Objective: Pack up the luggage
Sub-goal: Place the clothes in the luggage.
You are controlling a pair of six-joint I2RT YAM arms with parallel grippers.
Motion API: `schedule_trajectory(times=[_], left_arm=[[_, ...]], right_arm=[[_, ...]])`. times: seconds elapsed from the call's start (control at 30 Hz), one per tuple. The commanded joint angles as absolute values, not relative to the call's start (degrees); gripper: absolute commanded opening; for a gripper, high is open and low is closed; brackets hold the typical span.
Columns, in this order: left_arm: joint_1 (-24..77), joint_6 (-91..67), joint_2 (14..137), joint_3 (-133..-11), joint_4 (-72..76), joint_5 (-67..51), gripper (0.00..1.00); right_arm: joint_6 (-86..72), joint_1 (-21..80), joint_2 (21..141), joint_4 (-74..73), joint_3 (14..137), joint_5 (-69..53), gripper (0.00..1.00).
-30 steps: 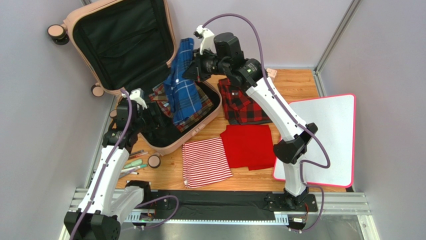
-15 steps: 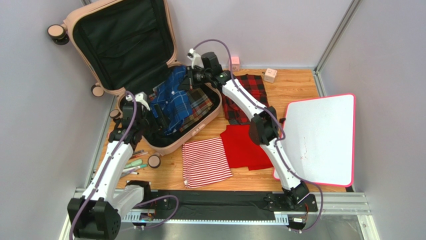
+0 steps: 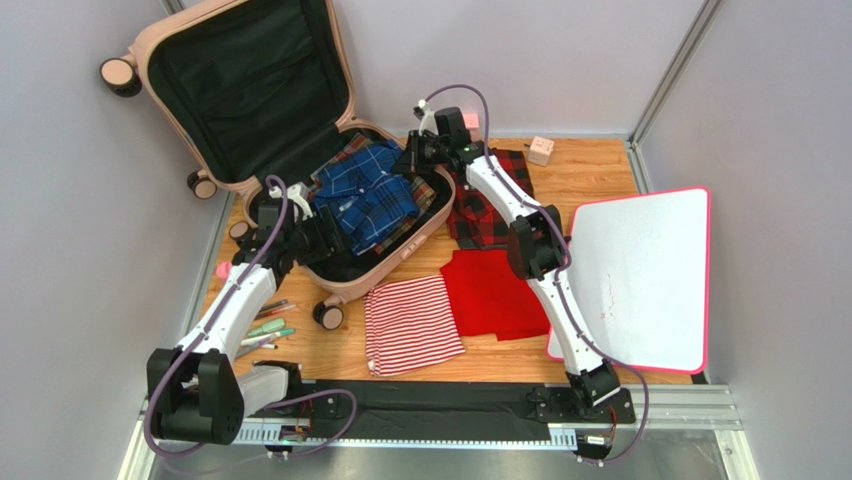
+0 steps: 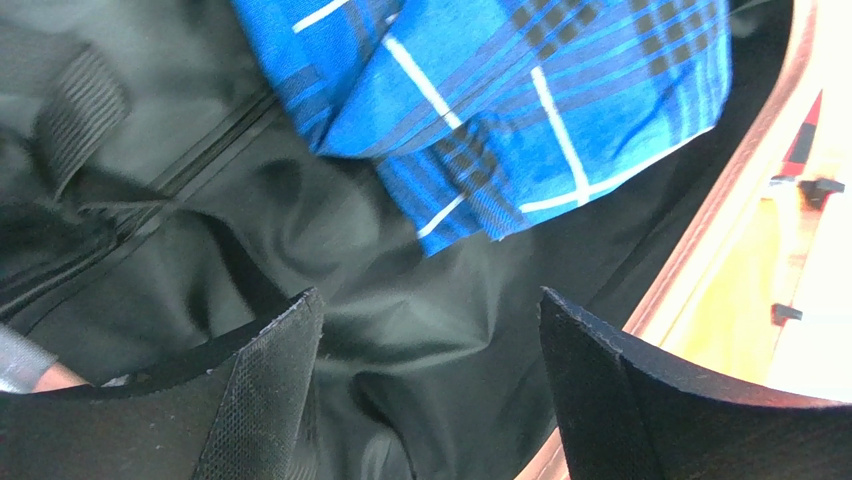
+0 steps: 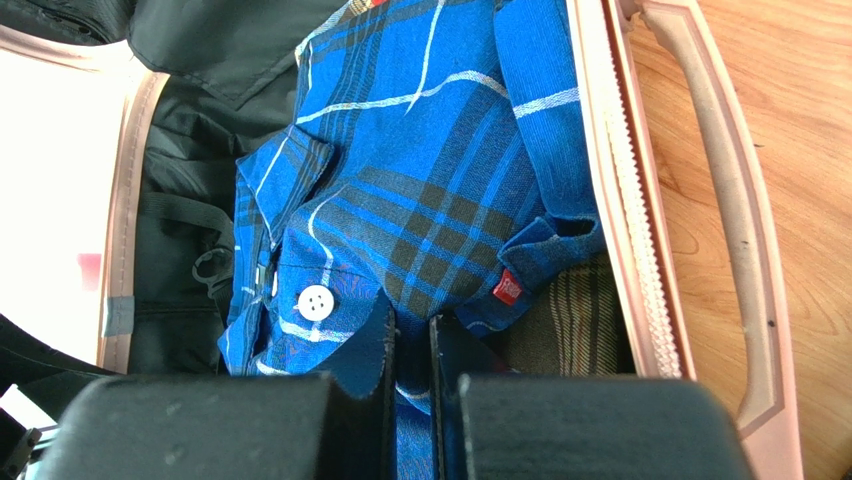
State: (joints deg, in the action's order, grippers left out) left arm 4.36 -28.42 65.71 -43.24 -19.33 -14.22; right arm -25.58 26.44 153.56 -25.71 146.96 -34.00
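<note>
Wooden bench (image 3: 600, 170) carries the luggage (image 3: 240, 90), open at its back-left corner. Right of the luggage, a red plaid shirt (image 3: 470, 225), a red top (image 3: 495, 295) and a striped cloth (image 3: 410, 325) lie unpacked; inside it, a blue plaid shirt (image 3: 370, 195) covers a darker plaid garment (image 5: 580, 320), so packing looks roughly half done. Right end effector (image 3: 412, 158) pinches that shirt; left end effector (image 3: 318, 232) gapes empty over the lining (image 4: 330, 260).

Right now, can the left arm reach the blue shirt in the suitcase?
Probably yes: the left gripper is open inside the suitcase, with only bare lining between it and the blue shirt.
</note>
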Motion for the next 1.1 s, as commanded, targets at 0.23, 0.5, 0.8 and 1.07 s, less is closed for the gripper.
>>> schedule_trajectory(times=[0.23, 0.5, 0.8, 1.07], left_arm=[[3.96, -31.29, 68.2, -40.08, -13.89, -18.89, 0.83], [4.04, -33.92, 72.5, -39.55, -9.67, -21.0, 0.82], [4.83, -34.37, 75.23, -39.9, -7.56, -19.6, 0.81], [3.69, -32.79, 77.52, -46.31, -10.37, -13.8, 0.81]], right_arm=[[-18.55, 29.88, 143.97, -25.66, 147.66, -24.28, 0.02], [-10.9, 32.7, 138.6, -30.32, 147.3, -8.63, 0.7], [-9.93, 32.61, 127.8, -35.51, 131.69, -6.68, 0.98], [-10.9, 32.61, 132.97, -39.02, 133.85, -8.96, 0.91]])
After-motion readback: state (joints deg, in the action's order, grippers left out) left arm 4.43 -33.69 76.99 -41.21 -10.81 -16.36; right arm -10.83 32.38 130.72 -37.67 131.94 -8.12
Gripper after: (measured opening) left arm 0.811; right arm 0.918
